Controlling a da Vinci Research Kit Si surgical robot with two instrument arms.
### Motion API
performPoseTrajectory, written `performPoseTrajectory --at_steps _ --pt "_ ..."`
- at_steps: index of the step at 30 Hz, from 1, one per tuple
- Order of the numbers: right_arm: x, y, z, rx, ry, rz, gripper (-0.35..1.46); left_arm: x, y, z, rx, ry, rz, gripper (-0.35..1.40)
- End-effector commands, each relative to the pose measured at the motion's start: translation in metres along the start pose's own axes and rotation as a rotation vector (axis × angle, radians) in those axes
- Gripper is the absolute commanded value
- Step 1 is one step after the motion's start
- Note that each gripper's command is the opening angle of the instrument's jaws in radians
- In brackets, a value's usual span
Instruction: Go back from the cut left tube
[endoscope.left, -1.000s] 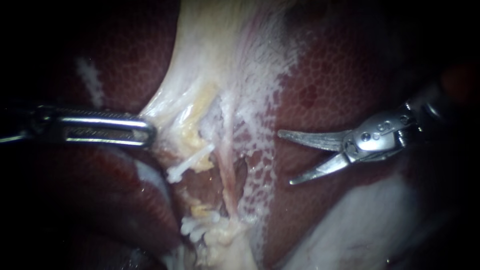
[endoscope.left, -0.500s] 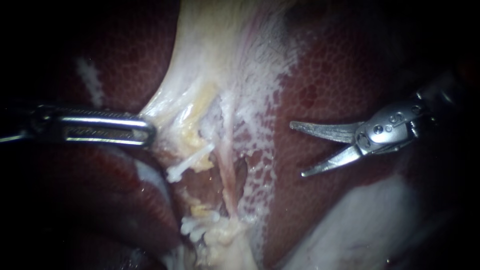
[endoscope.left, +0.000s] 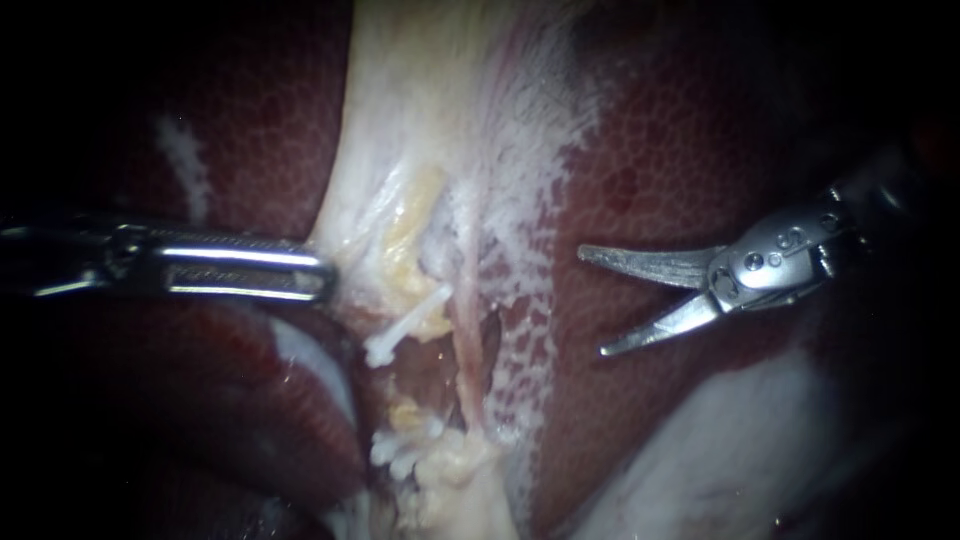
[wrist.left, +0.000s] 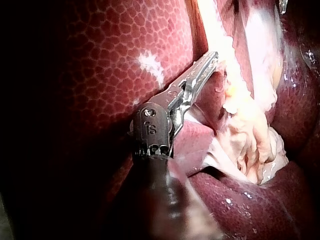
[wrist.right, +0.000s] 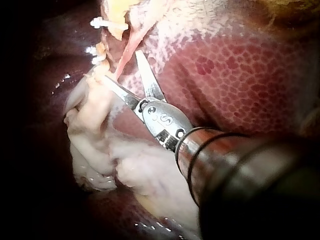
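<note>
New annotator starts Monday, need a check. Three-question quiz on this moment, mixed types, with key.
1. True or false: the right tool has its jaws shut on a tube.
2. What do the left tool's jaws grip? A) pale tissue B) a clip C) nothing
3. Fill in: in the endoscope view the white clips lie to the ___ of the uncut pink tube.

Key
1. False: its jaws stand open, holding nothing, over the liver.
2. A
3. left
</note>
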Motion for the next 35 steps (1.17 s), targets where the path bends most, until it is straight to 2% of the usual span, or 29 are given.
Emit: performPoseTrajectory --at_steps 1,4,10,35 --pt "0.0000 0.0000 -0.0001 0.000 0.000 0.000 1.43 0.0001 0.0001 0.0004 0.004 0.001 0.001 -0.35" --pt "0.0000 0.0000 -0.0001 0.000 0.000 0.000 1.43 0.0005 0.0001 0.0018 0.013 0.006 -0.002 -0.35" --pt "0.0000 0.0000 -0.0001 0.000 0.000 0.000 1.43 0.0015 -0.0001 0.0033 0.027 0.022 -0.007 -0.35" --pt "-0.0003 0.0001 0.0000 -0.002 -0.001 -0.001 1.43 0.0018 0.0001 0.0037 0.029 0.026 -0.005 -0.35"
